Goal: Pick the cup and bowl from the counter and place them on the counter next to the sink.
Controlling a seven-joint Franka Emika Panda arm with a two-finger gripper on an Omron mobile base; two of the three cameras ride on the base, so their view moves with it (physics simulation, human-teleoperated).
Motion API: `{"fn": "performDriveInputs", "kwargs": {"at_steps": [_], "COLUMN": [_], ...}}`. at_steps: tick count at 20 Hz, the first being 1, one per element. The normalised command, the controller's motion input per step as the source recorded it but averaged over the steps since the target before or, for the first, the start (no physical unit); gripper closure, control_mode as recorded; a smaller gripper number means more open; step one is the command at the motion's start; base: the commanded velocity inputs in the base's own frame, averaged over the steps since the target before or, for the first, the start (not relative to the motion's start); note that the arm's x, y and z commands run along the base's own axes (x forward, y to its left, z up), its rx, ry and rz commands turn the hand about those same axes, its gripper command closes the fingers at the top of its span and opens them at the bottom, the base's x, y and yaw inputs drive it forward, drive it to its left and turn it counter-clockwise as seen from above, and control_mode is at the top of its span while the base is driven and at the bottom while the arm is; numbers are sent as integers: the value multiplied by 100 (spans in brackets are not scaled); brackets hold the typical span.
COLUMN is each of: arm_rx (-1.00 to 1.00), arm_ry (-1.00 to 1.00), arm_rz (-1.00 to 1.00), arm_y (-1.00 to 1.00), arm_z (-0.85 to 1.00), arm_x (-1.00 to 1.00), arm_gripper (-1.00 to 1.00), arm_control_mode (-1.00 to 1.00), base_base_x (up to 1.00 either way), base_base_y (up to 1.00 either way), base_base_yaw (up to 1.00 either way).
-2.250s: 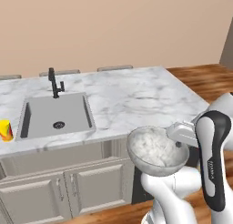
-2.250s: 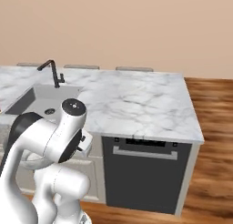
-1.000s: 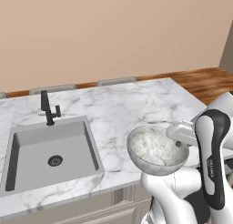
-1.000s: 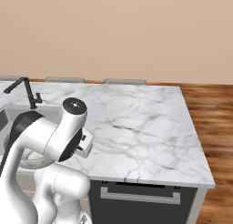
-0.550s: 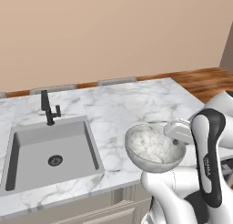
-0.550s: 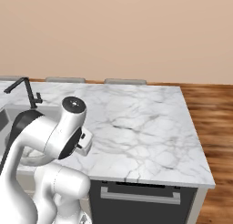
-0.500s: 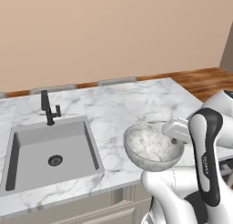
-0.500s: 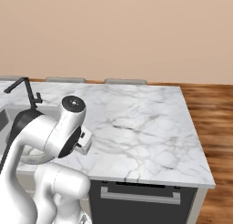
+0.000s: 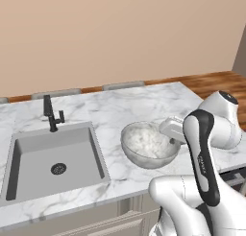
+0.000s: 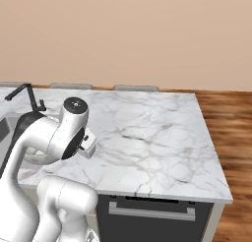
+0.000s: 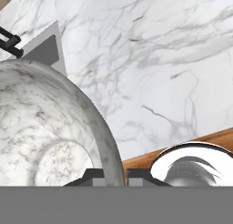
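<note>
The wide grey-white bowl point(image 9: 145, 144) with its mottled inside hangs low over the white marble counter point(image 9: 120, 106), just right of the sink point(image 9: 52, 156). My gripper point(image 9: 174, 139) is shut on the bowl's right rim. In the hand view the bowl point(image 11: 41, 127) fills the left side, and the gripper point(image 11: 113, 175) pinches its thick rim between the two dark fingertips. Whether the bowl touches the counter I cannot tell. The cup is out of view.
A short black faucet point(image 9: 52, 115) stands behind the sink basin. The counter point(image 10: 147, 133) runs bare to the right, ending at an edge over a wooden floor point(image 10: 236, 118). A dark dishwasher front point(image 10: 147, 216) sits under the counter.
The base drove closer and rightward along the counter earlier. In the last second the arm has carried the bowl forward and left, from past the front edge to over the counter beside the sink.
</note>
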Motion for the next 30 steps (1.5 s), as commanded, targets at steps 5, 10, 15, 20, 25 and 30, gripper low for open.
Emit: {"fn": "performDriveInputs", "kwargs": {"at_steps": [5, 10, 15, 20, 25, 30], "arm_rx": [0, -3, -8, -6, -2, 0], "arm_ry": [0, 0, 1, 4, 5, 0], "arm_rz": [0, 0, 0, 6, 14, 13], "arm_y": [-3, 11, 8, 0, 0, 10], "arm_z": [-9, -32, -2, 0, -2, -19], "arm_x": [19, 50, 38, 36, 25, 13], "arm_gripper": [100, 100, 100, 100, 100, 100], "arm_control_mode": [-100, -100, -100, -100, -100, -100], "base_base_x": [0, 0, 0, 0, 0, 0], "base_base_y": [0, 0, 0, 0, 0, 0], "base_base_yaw": [0, 0, 0, 0, 0, 0]}}
